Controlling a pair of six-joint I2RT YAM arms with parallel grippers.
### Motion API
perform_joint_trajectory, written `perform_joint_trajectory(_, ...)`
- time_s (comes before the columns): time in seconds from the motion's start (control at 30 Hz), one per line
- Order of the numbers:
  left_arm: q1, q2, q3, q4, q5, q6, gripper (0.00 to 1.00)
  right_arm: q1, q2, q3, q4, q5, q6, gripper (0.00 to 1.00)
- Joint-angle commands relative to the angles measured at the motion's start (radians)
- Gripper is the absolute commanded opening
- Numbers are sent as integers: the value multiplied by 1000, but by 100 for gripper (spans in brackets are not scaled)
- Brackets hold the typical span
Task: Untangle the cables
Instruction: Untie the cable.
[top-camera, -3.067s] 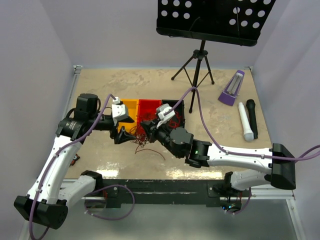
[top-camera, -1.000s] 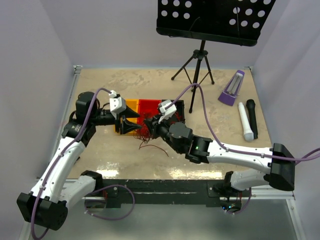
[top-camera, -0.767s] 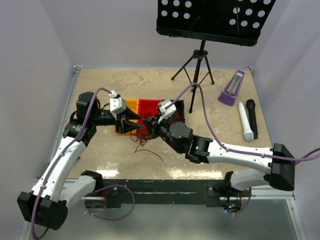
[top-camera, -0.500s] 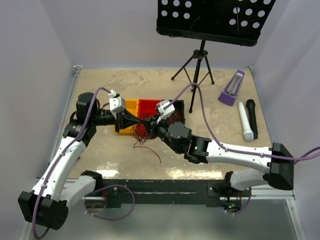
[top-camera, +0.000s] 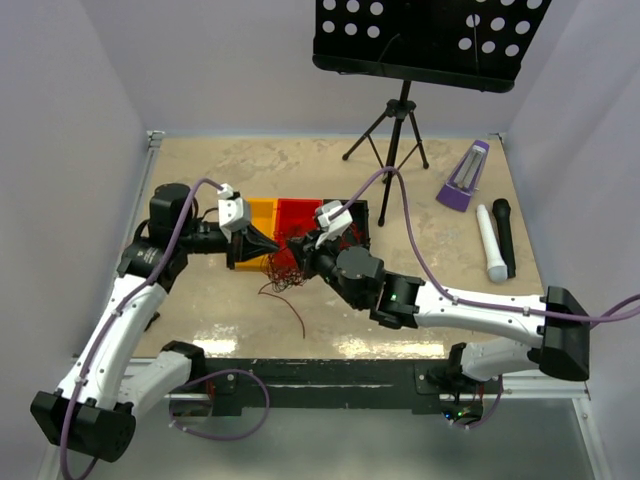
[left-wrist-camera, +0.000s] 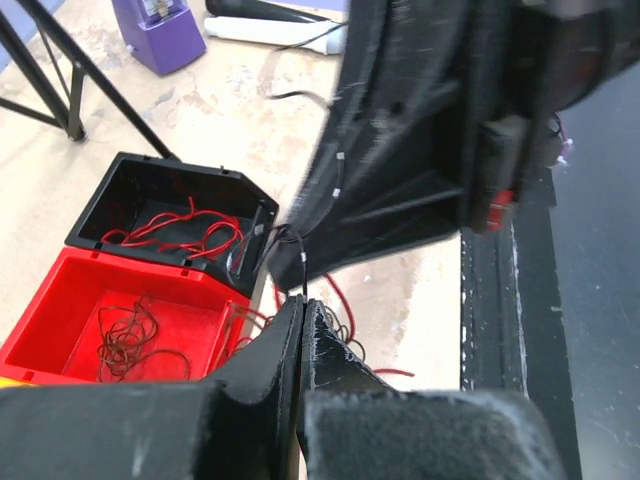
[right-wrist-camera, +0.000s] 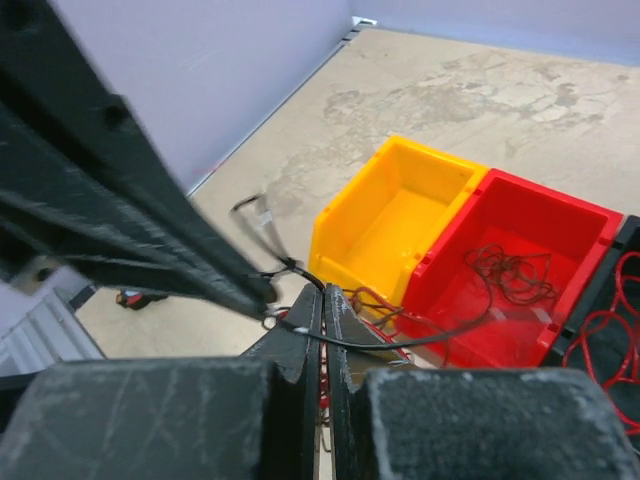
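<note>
The cables (top-camera: 284, 268), a knot of thin red and dark strands, hang between my two grippers just in front of the bins, and one red strand trails onto the table. My left gripper (top-camera: 270, 244) is shut on a dark cable (left-wrist-camera: 302, 272) that rises from its tips (left-wrist-camera: 302, 302). Tip to tip with it, my right gripper (top-camera: 301, 256) is shut (right-wrist-camera: 323, 291) on the knot; red strands show between its jaws and a dark cable (right-wrist-camera: 420, 340) lies across its fingers. More red cables (left-wrist-camera: 170, 228) lie in the black bin, and dark cables (right-wrist-camera: 510, 268) in the red bin.
Three bins stand in a row behind the grippers: yellow (top-camera: 259, 212), red (top-camera: 297, 213), black (top-camera: 357, 214). A music stand's tripod (top-camera: 398, 135) is at the back. A purple metronome (top-camera: 464, 176), a white microphone (top-camera: 488, 244) and a black microphone (top-camera: 503, 233) lie at the right.
My left gripper was open a second ago and has shut on a dark strand next to the right gripper's tips. The loose red strand has shifted a little on the table.
</note>
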Motion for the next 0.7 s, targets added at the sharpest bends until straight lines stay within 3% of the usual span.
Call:
perform_joint_trajectory(0.0,-10,-57,108,-161,48,93,0,-33,-58,-14,10,70,0,0)
perform_joint_trajectory(0.23,-10,-129,142,-319,-2,191,0,-110,-93,-25,-10,67,-2,0)
perform_joint_trajectory(0.47,-10,-172,137,-337,-15,194,0,-144,-98,-23,-43,86,24,0)
perform_joint_trajectory(0.67,-10,-168,165,-468,-32,332,0,-162,-103,15,-73,150,24,0)
